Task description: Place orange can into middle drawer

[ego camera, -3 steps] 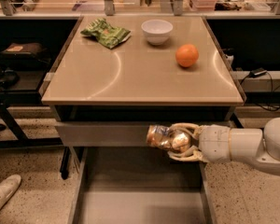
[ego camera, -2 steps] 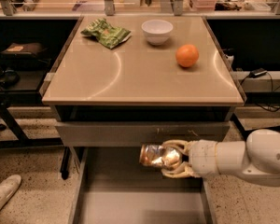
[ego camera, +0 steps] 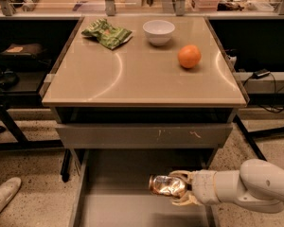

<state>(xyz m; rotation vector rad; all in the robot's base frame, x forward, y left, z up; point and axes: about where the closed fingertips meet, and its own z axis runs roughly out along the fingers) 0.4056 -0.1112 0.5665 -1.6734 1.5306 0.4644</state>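
The gripper (ego camera: 180,195) clasps the orange can (ego camera: 166,186) sideways, directly above the open middle drawer (ego camera: 118,207), positioned for lowering.

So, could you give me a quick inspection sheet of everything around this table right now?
Surface: tan table, with the drawer open below it.
Job's things: can held sideways over the drawer, not set down.
Clutter: green bag, white bowl and orange on the table.
Grippers: gripper shut on the can, over the drawer's right side.
Cables: black cable right of the table.
Surroundings: shoe on the floor, lower left.
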